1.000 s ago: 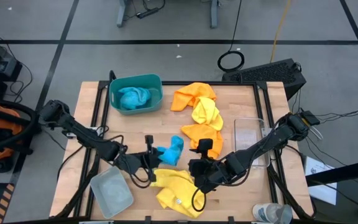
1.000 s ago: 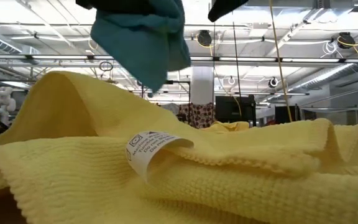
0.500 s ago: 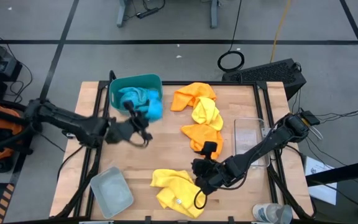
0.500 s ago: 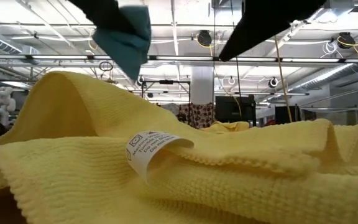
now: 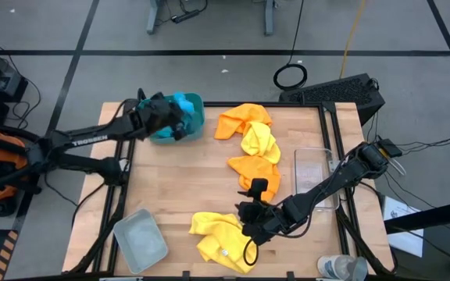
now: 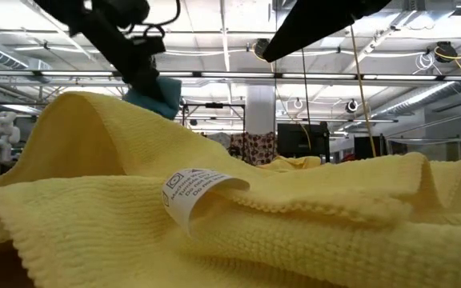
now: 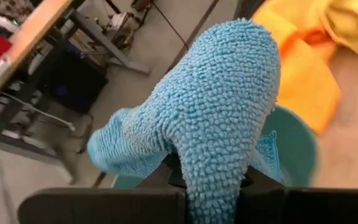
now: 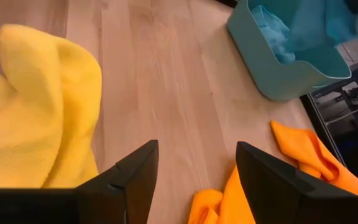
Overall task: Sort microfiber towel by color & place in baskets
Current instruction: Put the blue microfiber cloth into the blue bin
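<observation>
My left gripper (image 5: 176,109) is over the teal basket (image 5: 196,125) at the table's far left, shut on a blue towel (image 7: 216,118). A second blue towel (image 8: 272,31) lies inside that basket. My right gripper (image 5: 250,215) is open, well above the near middle, beside a yellow towel (image 5: 221,238) that lies rumpled on the table. Two orange towels (image 5: 244,119) (image 5: 250,168) and another yellow towel (image 5: 260,140) lie in a row at the far middle. In the low view the near yellow towel (image 6: 214,232) fills the foreground. My left gripper pinches the blue towel between its two fingers at a bunched part (image 7: 213,171); how many layers, I cannot tell. The towel is lifted clear above the teal basket (image 7: 297,149) and bulges out past the fingers.
A pale grey basket (image 5: 141,240) sits at the near left corner. A clear basket (image 5: 315,168) stands at the right edge. A clear plastic bottle (image 5: 342,268) is at the near right corner. Bare wood (image 5: 178,179) shows across the left middle.
My left gripper has carried the blue towel from above the table's near middle toward the far left, ending over the teal basket. The towel has stayed in the shut fingers, lifted clear. My right gripper has kept its place by the yellow towel.
</observation>
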